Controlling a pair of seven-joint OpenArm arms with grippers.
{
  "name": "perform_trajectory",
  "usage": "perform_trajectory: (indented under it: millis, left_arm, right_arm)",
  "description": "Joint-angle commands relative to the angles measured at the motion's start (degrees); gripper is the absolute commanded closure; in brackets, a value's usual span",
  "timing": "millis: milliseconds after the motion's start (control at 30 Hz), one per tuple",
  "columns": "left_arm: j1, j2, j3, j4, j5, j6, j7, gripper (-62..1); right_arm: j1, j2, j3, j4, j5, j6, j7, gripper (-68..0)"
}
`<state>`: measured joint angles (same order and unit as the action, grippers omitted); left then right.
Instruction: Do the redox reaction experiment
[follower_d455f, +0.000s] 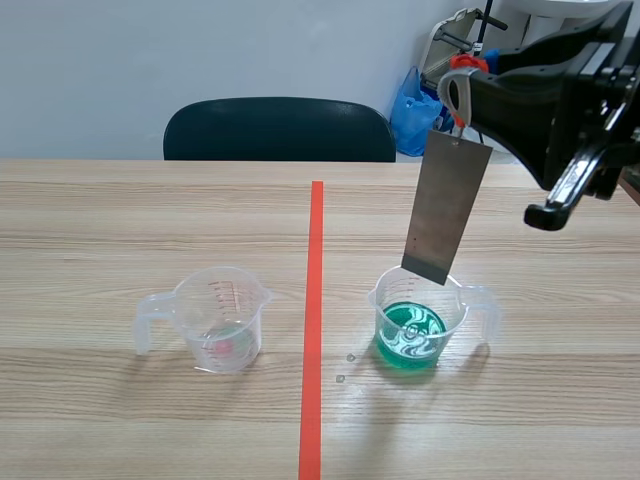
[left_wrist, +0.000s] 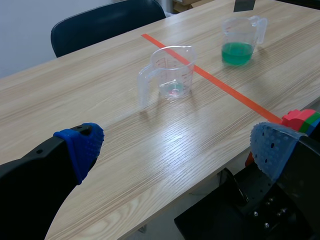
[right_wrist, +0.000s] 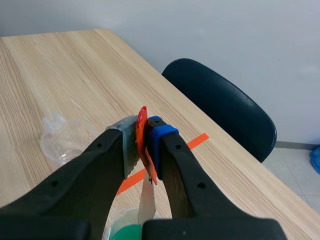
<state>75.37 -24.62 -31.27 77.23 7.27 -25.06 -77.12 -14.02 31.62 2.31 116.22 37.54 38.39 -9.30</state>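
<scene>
A grey metal strip (follower_d455f: 447, 210) hangs tilted from my right gripper (follower_d455f: 458, 85), which is shut on its top end, where an orange-red tag (right_wrist: 143, 140) shows between the pads. The strip's lower end is above a clear beaker of green liquid (follower_d455f: 415, 320), right of the tape line. In the right wrist view the strip (right_wrist: 147, 200) drops toward that green beaker (right_wrist: 125, 234). A second clear beaker (follower_d455f: 215, 320), nearly empty with a pinkish trace at its bottom, stands left of the line. My left gripper (left_wrist: 177, 145) is open near the table's front edge, well short of the nearly empty beaker (left_wrist: 172, 75).
A dark chair (follower_d455f: 278, 130) stands behind the table's far edge, with a blue bag (follower_d455f: 412, 105) to its right. Red, green and blue blocks (left_wrist: 302, 120) sit beside my left gripper, off the table's front edge.
</scene>
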Motion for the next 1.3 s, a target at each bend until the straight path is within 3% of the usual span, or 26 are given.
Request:
perform_trajectory:
  millis: [0, 1267]
  left_arm:
    - [0.1, 0.1, -0.4, 0.4, -0.6, 0.1, -1.1, -62.3]
    - [0.1, 0.1, -0.4, 0.4, -0.6, 0.1, -3.0, -62.3]
  right_arm:
    - [0.5, 0.6, 0.8, 1.0, 0.6, -0.2, 1.0, -0.6]
    - [0.5, 0.6, 0.8, 1.0, 0.6, -0.2, 1.0, -0.6]
